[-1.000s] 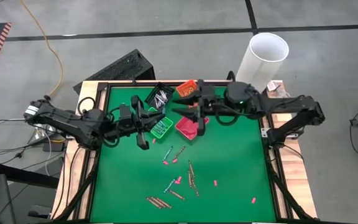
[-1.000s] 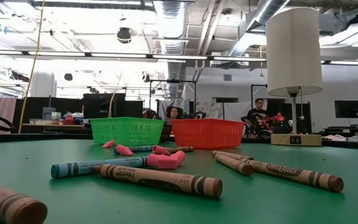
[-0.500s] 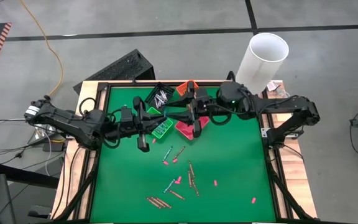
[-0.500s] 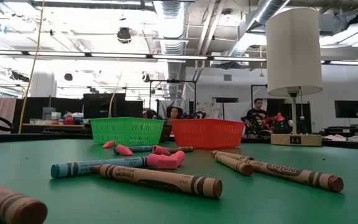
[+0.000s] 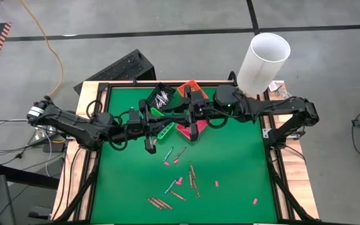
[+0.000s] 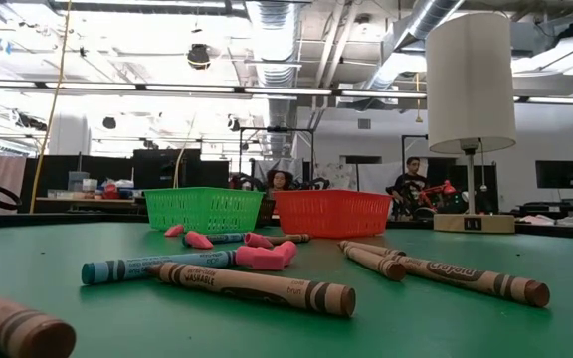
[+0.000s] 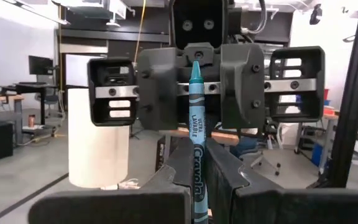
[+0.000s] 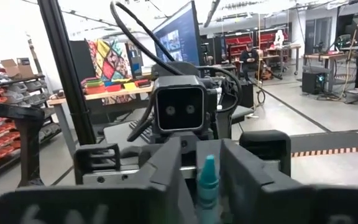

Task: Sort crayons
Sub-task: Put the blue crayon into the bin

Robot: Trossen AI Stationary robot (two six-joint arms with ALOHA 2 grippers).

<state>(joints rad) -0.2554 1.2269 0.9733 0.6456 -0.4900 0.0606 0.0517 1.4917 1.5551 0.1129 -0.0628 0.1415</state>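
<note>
Teal crayon (image 7: 196, 143) clenched in left jaws, tip between right jaws, grip unclear.

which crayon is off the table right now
The teal crayon, pinched roughly level in the left gripper facing the right gripper; the other crayons lie on the green table and in the bins.

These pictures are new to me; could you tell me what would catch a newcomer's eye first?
Most striking is the teal crayon held roughly level in the shut left gripper, with the right gripper facing it tip to tip above the bins at the green table's far side. Next, loose crayons and pink bits scattered over the near half.
</note>
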